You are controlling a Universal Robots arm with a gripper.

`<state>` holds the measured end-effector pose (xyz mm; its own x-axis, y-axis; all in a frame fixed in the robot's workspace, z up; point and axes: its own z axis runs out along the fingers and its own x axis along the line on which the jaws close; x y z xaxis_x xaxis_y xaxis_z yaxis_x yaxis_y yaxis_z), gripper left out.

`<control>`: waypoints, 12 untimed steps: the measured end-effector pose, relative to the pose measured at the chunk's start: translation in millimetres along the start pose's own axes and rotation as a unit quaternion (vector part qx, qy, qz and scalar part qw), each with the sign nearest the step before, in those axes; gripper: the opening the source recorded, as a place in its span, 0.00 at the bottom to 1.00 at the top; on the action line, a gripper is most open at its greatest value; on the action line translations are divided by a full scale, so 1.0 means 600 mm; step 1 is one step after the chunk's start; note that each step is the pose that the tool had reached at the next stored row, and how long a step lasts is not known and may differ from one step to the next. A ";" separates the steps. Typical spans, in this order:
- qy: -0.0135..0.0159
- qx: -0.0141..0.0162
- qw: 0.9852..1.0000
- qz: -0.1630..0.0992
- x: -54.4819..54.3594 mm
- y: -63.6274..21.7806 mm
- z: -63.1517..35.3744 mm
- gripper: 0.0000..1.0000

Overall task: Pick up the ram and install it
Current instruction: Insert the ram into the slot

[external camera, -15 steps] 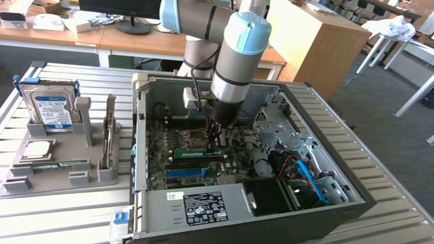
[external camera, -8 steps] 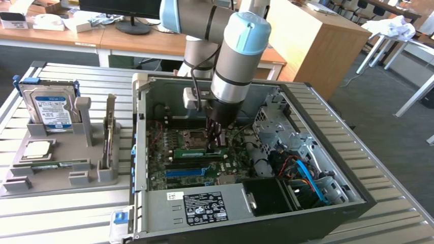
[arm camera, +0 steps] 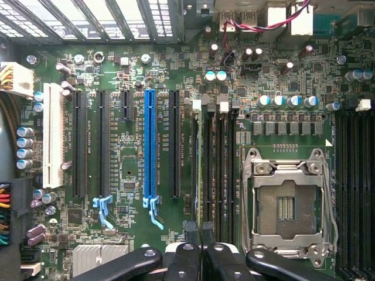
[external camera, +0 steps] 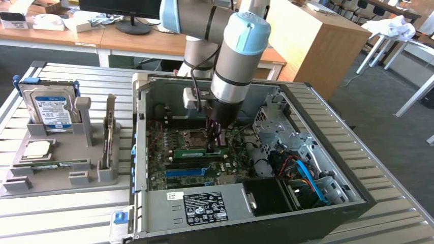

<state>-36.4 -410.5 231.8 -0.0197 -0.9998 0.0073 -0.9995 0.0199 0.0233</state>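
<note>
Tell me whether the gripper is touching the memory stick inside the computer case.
Touching. The exterior view shows the gripper shut on the top edge of the green memory stick, no gap between them.

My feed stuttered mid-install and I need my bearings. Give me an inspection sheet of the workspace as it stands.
Surface: slatted metal table carrying an open PC case.
Job's things: ram, a green stick at the memory slots beside the empty processor socket; cannot tell whether it is seated.
Clutter: grey parts tray holding a hard drive and a processor chip.
Grippers: pincer shut on the ram, low inside the case.
Cables: blue cable in the case; red-and-white wires at the motherboard's edge.
Surroundings: wooden desks, monitor stand.
</note>
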 end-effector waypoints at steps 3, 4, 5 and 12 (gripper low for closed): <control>0.000 0.000 1.000 0.000 0.000 0.000 0.001 0.12; 0.000 0.000 1.000 0.000 0.000 0.000 0.001 0.12; 0.000 0.000 1.000 0.000 0.000 0.000 0.001 0.12; 0.000 0.000 1.000 0.000 -0.001 0.000 0.002 0.12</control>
<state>-36.4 -410.0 230.9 -0.0196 -0.9998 0.0072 -0.9995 0.0198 0.0233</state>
